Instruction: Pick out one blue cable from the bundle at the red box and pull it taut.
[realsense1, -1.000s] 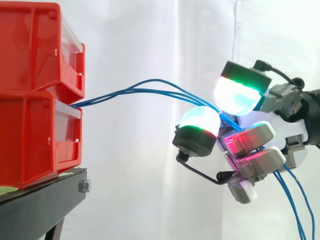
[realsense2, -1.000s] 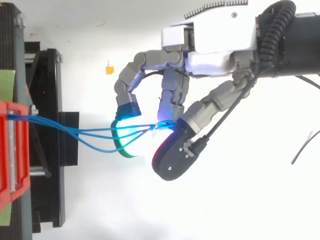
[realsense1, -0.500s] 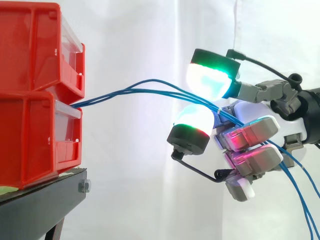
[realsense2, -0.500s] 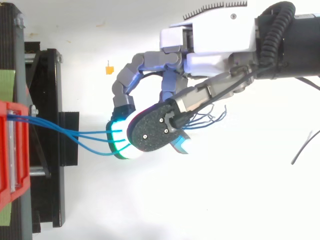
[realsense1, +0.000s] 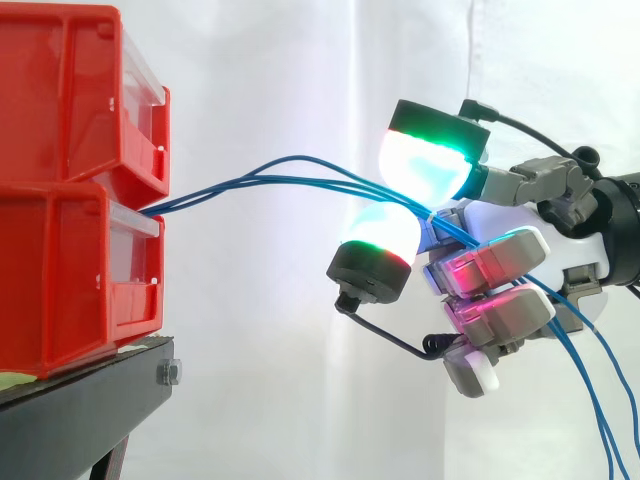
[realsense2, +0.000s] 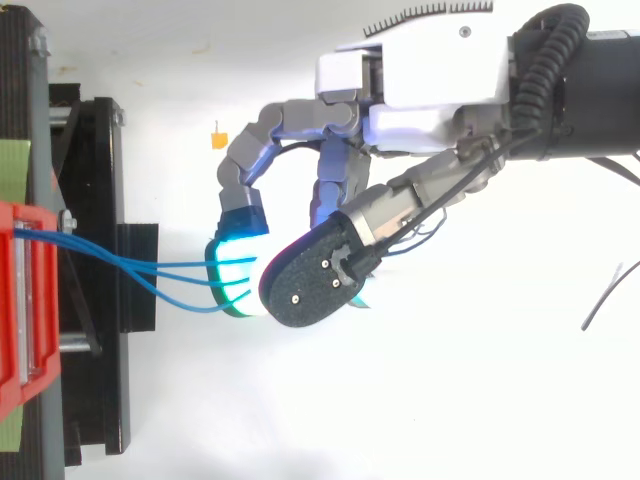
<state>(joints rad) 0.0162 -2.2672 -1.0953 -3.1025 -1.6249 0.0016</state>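
Where a white curtain (realsense1: 300, 80) hung behind the work, a black metal stand (realsense1: 85, 405) carried two red plastic bins, one (realsense1: 70, 90) stacked on the other (realsense1: 60, 280), at the left of the side view. The robot's grey-and-white hand (realsense2: 430, 75) reached in from the right and stopped well apart from the bins, its fingers curled. Two of its glowing fingertip pads, one high (realsense1: 425, 165) and one low (realsense1: 380, 245), were closed toward each other with a bundle of thin blue cables (realsense1: 215, 189) running between them, so the hand pinched several strands rather than a single one. The cables came out at the seam where the upper bin met the lower, fanned into separate strands and arched in loose curves across the gap to the pads. Past the hand they dropped toward the lower right corner of the side view. In the top view a small orange scrap (realsense2: 217, 137) lay on the white surface beside the curled fingers.
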